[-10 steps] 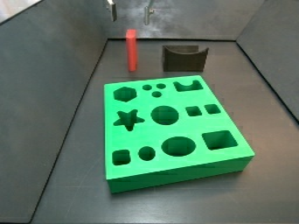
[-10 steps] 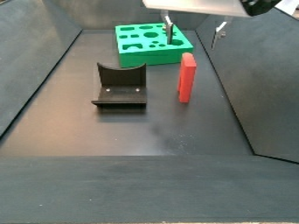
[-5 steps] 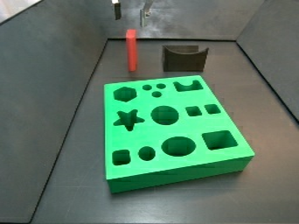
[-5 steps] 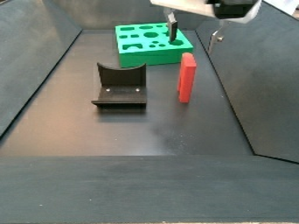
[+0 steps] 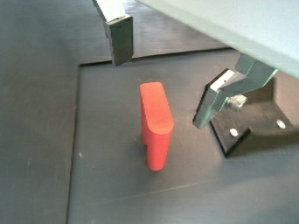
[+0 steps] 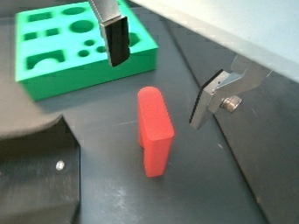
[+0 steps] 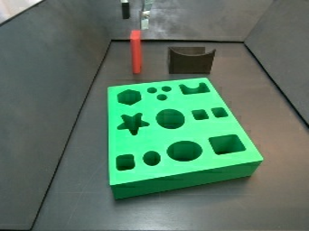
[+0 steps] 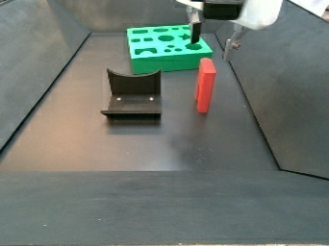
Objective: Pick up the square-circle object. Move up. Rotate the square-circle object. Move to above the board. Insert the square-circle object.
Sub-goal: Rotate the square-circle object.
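While the gripper (image 8: pixel 213 35) hangs spread wide above it, the square-circle object (image 8: pixel 205 85) stands upright and untouched beside the board (image 8: pixel 162 48).
A descent off-centre could let a finger (image 6: pixel 114 38) topple the slim peg.

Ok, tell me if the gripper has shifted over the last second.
No. In a side view the gripper, open, has only turned in place above the upright square-circle object.
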Robot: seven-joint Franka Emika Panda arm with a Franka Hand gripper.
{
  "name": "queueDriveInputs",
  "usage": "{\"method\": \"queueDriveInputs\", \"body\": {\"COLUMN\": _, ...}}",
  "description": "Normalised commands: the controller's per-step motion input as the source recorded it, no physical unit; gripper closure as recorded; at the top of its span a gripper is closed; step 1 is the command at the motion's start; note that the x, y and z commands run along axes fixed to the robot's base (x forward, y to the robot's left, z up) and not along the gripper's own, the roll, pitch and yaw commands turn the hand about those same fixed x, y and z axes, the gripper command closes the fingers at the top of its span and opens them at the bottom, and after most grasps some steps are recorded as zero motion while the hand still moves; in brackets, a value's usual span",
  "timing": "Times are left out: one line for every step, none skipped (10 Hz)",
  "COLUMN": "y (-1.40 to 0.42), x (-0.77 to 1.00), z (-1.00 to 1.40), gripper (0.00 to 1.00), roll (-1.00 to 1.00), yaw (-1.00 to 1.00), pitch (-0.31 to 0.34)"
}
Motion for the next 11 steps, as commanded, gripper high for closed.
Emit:
{"method": "queueDriveInputs", "body": {"y": 0.02, "x": 0.03, "z": -0.02, "gripper": 0.00, "roll": 0.02, "yaw": -1.00, "pitch": 0.012}}
{"method": "queueDriveInputs", "body": {"y": 0.02, "x": 0.03, "z": -0.02, "gripper": 0.00, "roll": 0.03, "yaw": -1.00, "pitch": 0.013}}
{"method": "queueDriveInputs", "body": {"y": 0.02, "x": 0.03, "z": -0.02, "gripper": 0.00, "roll": 0.03, "yaw": -1.00, "pitch": 0.016}}
{"method": "queueDriveInputs", "body": {"y": 0.02, "x": 0.03, "z": -0.02, "gripper": 0.00, "roll": 0.04, "yaw": -1.00, "pitch": 0.018}}
{"method": "queueDriveInputs", "body": {"y": 0.02, "x": 0.03, "z": -0.02, "gripper": 0.00, "roll": 0.05, "yaw": -1.00, "pitch": 0.024}}
{"method": "queueDriveInputs", "body": {"y": 0.02, "x": 0.03, "z": -0.02, "gripper": 0.00, "roll": 0.05, "yaw": -0.94, "pitch": 0.027}}
{"method": "queueDriveInputs", "body": {"y": 0.02, "x": 0.03, "z": -0.02, "gripper": 0.00, "roll": 0.05, "yaw": -0.51, "pitch": 0.026}}
{"method": "queueDriveInputs", "body": {"y": 0.02, "x": 0.03, "z": -0.02, "gripper": 0.00, "roll": 0.05, "yaw": -0.37, "pitch": 0.025}}
{"method": "queueDriveInputs", "body": {"y": 0.02, "x": 0.03, "z": -0.02, "gripper": 0.00, "roll": 0.05, "yaw": -0.20, "pitch": 0.025}}
{"method": "queueDriveInputs", "body": {"y": 0.00, "x": 0.00, "z": -1.00, "gripper": 0.00, "roll": 0.05, "yaw": -0.15, "pitch": 0.025}}
{"method": "queueDriveInputs", "body": {"y": 0.00, "x": 0.01, "z": -1.00, "gripper": 0.00, "roll": 0.04, "yaw": -0.08, "pitch": 0.007}}
